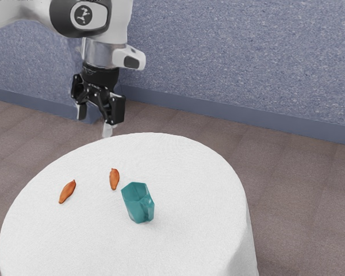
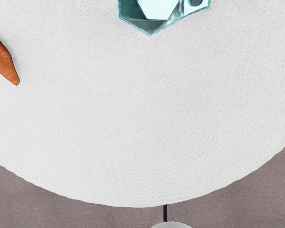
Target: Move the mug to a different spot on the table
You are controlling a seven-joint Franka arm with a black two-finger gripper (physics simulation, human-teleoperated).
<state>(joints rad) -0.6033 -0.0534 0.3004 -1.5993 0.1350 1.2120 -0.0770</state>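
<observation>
Exterior view has the gripper (image 1: 94, 122) spread and empty above the table's (image 1: 218, 172) far edge, while the mug (image 1: 138, 202) stands near the middle, just to the exterior view's right of an orange piece (image 1: 114, 179), so the arm should probably come nearer, centre over the mug and descend clear of that piece.

Surface (image 1: 207, 172) carries three things. Mug (image 1: 138, 202) stands upright near the middle, slightly toward the front. Near carrot (image 1: 114, 179) lies just beside it on the exterior view's left, a little behind, not touching. Far carrot (image 1: 67, 191) lies further left, well apart from the mug. Jaws hang above the surface's rear edge, behind both carrots. Wall (image 1: 247, 52) sits behind, floor (image 1: 299, 190) around. Wrist view: mug (image 2: 156, 12) and a carrot (image 2: 4, 59) well apart on the surface (image 2: 133, 118).
</observation>
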